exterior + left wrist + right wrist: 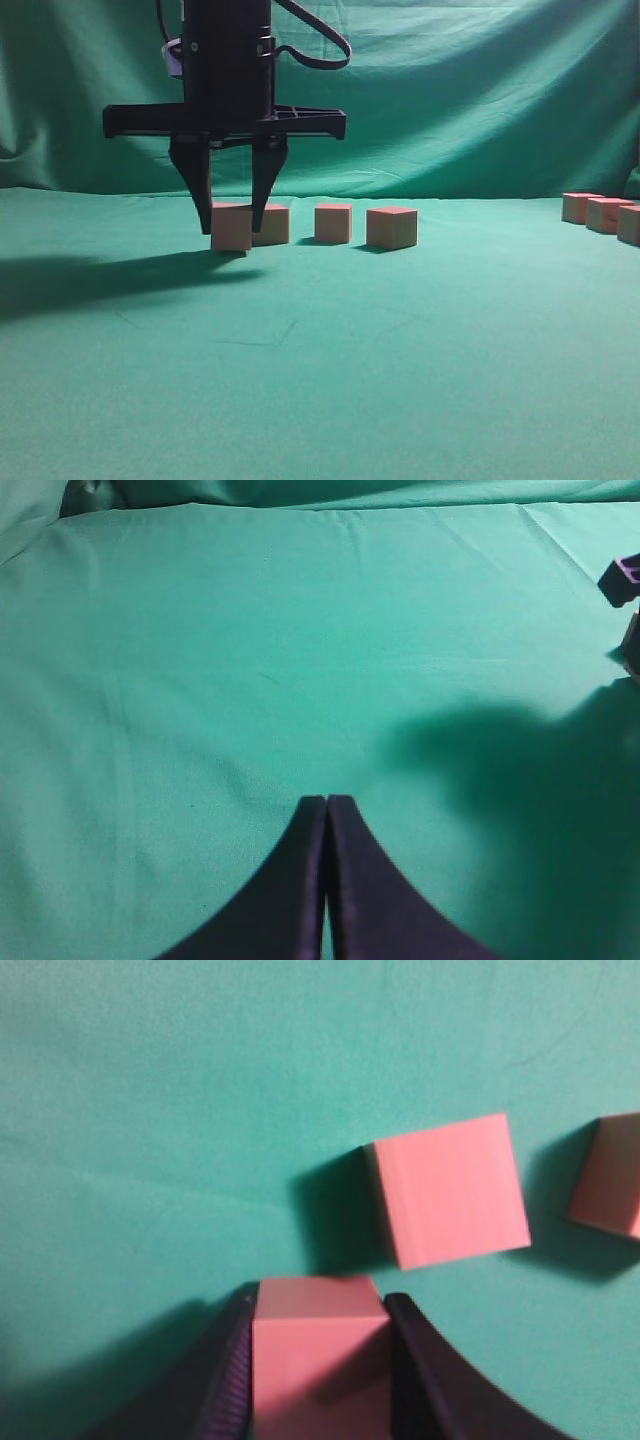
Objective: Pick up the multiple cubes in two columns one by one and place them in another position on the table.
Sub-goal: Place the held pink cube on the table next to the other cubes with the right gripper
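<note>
Currently clamping a small tan wooden cube with a reddish-pink top (231,228) between the two black fingers (197,185) of the right gripper (231,212), fingers pressing on its left and right sides, as seen in the exterior view; cube sitting at the surface of the wrinkled green cloth tabletop (320,380), contact with the cloth hard to judge

Showing the same grasp in the right wrist view: right gripper (318,1360) closing around the held cube (318,1350), pink top facing the camera

Standing just behind and to the right of the held cube, a second identical wooden cube (272,224), partly hiding behind the right finger; appearing in the right wrist view as the square pink block (450,1190) just beyond the held one, apart from it

Lying further right in a row, a third cube (333,223) and a fourth cube (391,227), each apart from its neighbour

Sitting well apart at the far right edge, a cluster of three more cubes (603,214), close together

Hanging over bare green cloth, the left gripper (326,810), its dark fingers pressing together with nothing between them

Draping behind the tabletop, a green backdrop cloth (480,90)
</note>
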{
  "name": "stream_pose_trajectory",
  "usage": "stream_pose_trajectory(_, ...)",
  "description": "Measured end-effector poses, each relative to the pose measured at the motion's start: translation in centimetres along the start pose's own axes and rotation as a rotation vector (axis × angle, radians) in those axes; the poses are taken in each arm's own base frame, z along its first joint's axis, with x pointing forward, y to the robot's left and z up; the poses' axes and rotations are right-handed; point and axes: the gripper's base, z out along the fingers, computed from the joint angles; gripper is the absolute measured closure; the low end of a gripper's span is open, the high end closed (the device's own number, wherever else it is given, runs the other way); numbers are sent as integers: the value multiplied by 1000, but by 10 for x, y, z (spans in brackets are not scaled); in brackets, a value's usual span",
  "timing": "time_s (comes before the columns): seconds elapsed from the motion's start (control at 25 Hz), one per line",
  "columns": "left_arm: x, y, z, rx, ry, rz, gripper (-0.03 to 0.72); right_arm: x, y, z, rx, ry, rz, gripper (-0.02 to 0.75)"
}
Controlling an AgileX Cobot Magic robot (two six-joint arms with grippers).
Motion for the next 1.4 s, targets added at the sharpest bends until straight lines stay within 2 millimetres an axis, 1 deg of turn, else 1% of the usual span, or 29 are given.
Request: stream_pose_trajectory(1.4, 0, 0, 0, 0, 0, 0, 688, 0, 1, 0, -16, -1, 10, 484)
